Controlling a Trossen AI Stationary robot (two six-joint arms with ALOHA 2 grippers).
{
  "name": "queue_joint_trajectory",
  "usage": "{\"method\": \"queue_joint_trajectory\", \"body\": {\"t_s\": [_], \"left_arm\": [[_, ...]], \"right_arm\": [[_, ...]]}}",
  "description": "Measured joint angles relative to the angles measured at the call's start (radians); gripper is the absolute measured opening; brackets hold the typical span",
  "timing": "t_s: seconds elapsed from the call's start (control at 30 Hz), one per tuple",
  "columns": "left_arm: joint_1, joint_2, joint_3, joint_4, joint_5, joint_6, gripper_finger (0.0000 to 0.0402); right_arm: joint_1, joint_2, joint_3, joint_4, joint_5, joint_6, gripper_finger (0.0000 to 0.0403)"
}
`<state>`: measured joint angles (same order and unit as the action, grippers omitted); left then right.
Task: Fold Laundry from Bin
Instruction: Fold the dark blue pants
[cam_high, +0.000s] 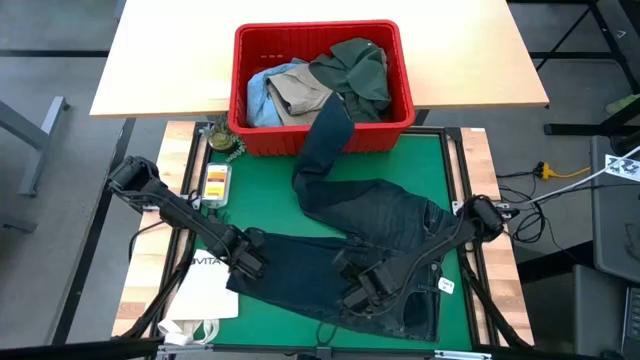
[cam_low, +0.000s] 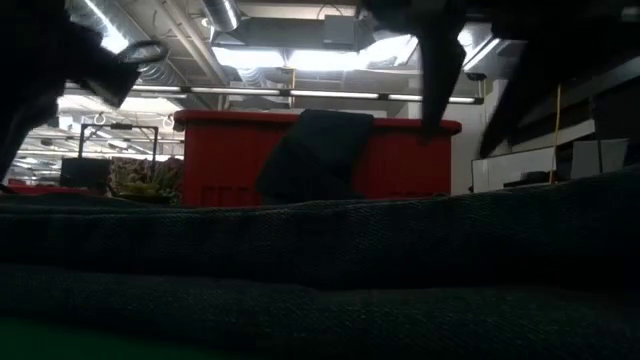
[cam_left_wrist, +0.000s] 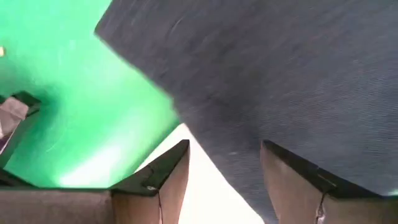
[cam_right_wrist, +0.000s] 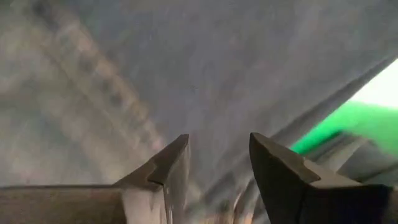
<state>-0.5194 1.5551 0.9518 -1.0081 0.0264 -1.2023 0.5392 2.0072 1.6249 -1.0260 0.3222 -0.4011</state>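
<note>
1. Left gripper (cam_high: 250, 262): jaws parted, empty, I read, at the trousers' (cam_high: 380, 215) near-left edge.

2. Trousers: spread on the green mat (cam_high: 270, 190), 1 leg trailing into the bin (cam_high: 322, 133).

3. Right gripper (cam_high: 358, 292): jaws parted over the waistband.

Risk, I judge: pulling could tip the bin.

Bin holds light blue shirt (cam_high: 258, 98), khaki garment (cam_high: 302, 92), green shirt (cam_high: 355, 68).

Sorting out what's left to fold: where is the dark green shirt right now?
In the high view, the dark green shirt lies inside the red bin, on its right side, next to the khaki garment.
</note>
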Motion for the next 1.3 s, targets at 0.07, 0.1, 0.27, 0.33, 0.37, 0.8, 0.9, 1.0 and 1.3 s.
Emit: {"method": "queue_joint_trajectory", "body": {"t_s": [0.07, 0.1, 0.27, 0.33, 0.37, 0.8, 0.9, 1.0, 1.3], "left_arm": [[0.0, 0.0, -0.035, 0.015, 0.018, -0.001, 0.019], [0.003, 0.0, -0.052, 0.026, 0.027, -0.005, 0.019], [0.004, -0.001, -0.141, 0.171, 0.05, -0.014, 0.019], [0.004, -0.004, -0.171, 0.245, 0.059, -0.003, 0.019], [0.004, -0.005, -0.182, 0.267, 0.06, -0.001, 0.019], [0.014, -0.068, -0.197, 0.303, 0.036, 0.026, 0.019], [0.018, -0.083, -0.197, 0.323, 0.012, 0.026, 0.0184], [0.024, -0.084, -0.197, 0.349, -0.001, 0.026, 0.0165], [0.022, -0.084, -0.197, 0.352, 0.006, 0.026, 0.0054]], "right_arm": [[-0.002, -0.026, 0.0, -0.022, 0.014, 0.0, 0.0168], [-0.002, -0.039, 0.0, -0.037, 0.02, 0.001, 0.0168], [-0.002, -0.101, 0.0, -0.122, 0.067, 0.022, 0.0168], [-0.002, -0.122, 0.0, -0.146, 0.104, 0.041, 0.0168], [-0.002, -0.13, 0.0, -0.167, 0.119, 0.056, 0.0168], [-0.003, -0.359, -0.384, -0.042, 0.129, 0.191, 0.0168], [-0.002, -0.432, -0.511, 0.065, 0.084, 0.246, 0.0168], [-0.002, -0.485, -0.614, 0.162, 0.056, 0.306, 0.0168], [-0.002, -0.504, -0.75, 0.307, 0.023, 0.376, 0.0168]]}}
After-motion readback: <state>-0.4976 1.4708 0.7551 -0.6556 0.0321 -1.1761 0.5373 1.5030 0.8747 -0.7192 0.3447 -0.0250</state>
